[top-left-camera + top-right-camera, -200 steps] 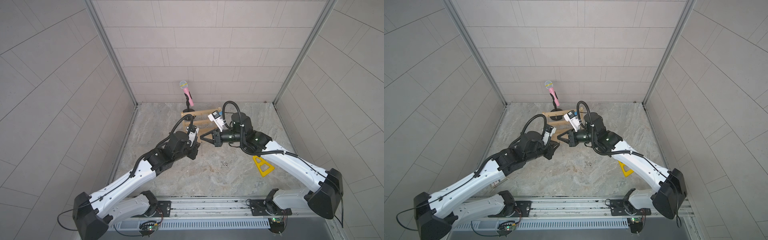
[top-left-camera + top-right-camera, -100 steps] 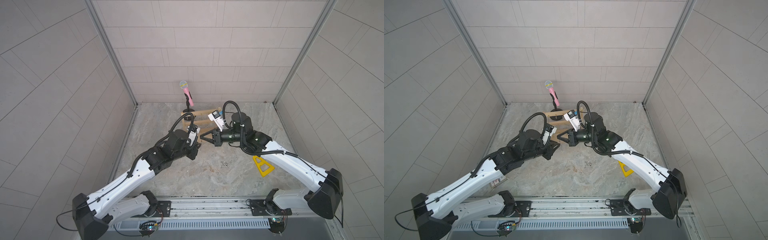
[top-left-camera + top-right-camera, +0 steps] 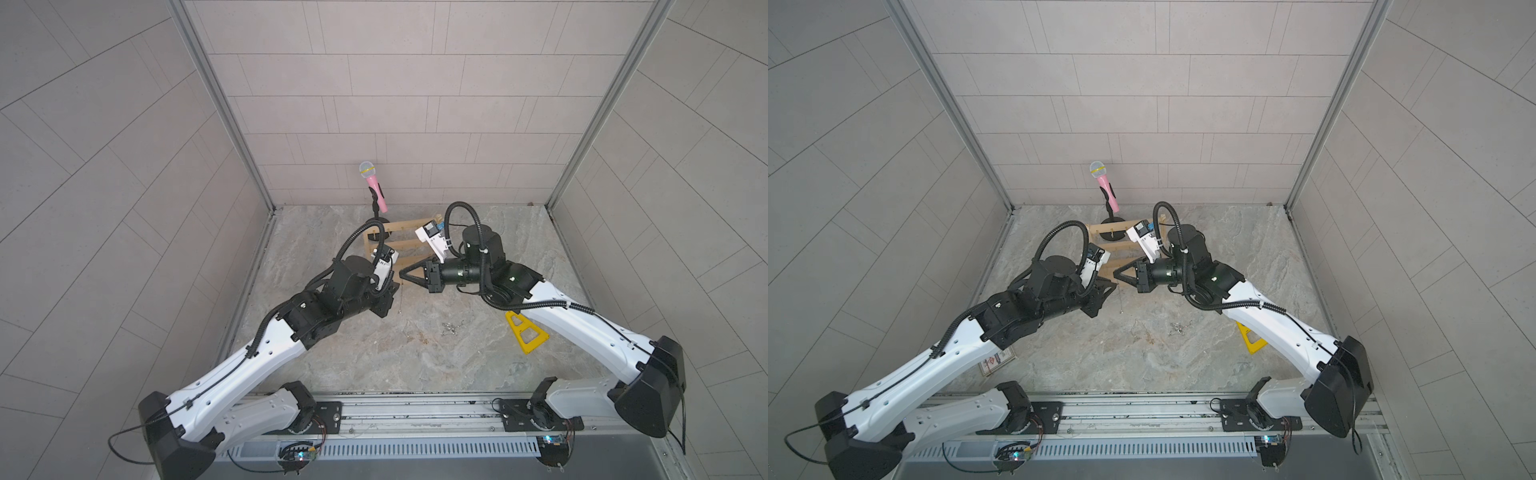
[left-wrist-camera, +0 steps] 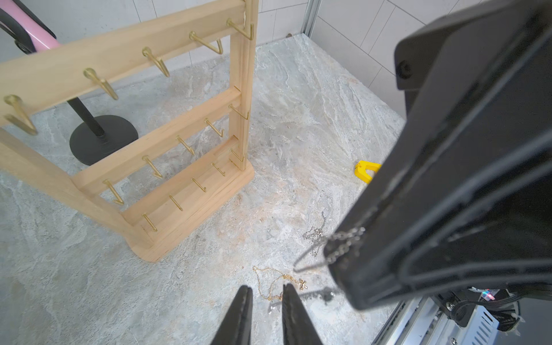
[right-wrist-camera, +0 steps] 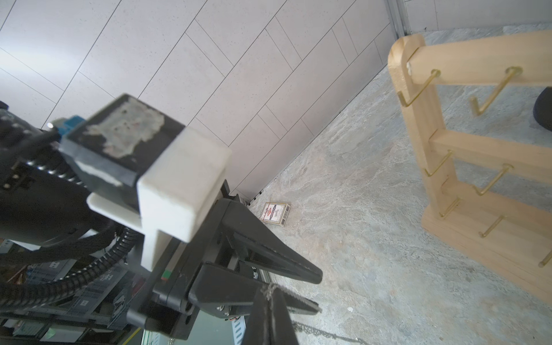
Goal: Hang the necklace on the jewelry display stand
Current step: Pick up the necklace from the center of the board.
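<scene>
**Handover beside the rack.** The silver necklace [image 4: 348,233] is being clamped between the closed jaws of the right gripper [image 3: 402,274], with a loose length hanging toward the floor [image 3: 415,357]. The left gripper [image 4: 266,288] is being held just beside it, its jaws slightly apart. The wooden stand [image 3: 397,227] is standing upright just behind both grippers. A gold chain [image 4: 302,283] is lying on the floor before it.

We note a white-shelled left arm [image 3: 245,374] and right arm [image 3: 582,328], black joints, ribbed black cables [image 5: 98,264], and white wrist-camera mounts [image 5: 179,185].
</scene>
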`<state>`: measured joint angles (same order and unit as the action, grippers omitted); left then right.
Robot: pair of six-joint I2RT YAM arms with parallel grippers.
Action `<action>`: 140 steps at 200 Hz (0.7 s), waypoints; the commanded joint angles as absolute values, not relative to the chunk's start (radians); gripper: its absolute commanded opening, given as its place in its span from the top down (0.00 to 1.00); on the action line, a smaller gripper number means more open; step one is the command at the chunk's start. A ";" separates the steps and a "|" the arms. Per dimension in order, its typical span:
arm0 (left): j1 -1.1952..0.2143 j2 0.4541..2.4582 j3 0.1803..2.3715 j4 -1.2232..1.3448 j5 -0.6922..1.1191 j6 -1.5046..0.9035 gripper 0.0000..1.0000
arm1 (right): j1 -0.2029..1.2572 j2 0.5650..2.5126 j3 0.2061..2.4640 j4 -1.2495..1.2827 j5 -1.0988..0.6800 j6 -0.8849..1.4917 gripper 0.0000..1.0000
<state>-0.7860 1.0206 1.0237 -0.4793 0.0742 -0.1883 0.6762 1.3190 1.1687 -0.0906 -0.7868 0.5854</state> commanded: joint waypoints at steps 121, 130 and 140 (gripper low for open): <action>-0.790 0.977 0.996 -0.342 0.027 -0.191 0.77 | 0.688 1.320 1.180 -0.069 -0.807 0.606 1.00; -0.790 0.978 0.996 -0.341 0.028 -0.191 0.77 | 0.687 1.319 1.180 -0.068 -0.807 0.607 1.00; -0.789 0.979 0.994 -0.339 0.029 -0.192 0.77 | 0.687 1.319 1.180 -0.069 -0.807 0.608 1.00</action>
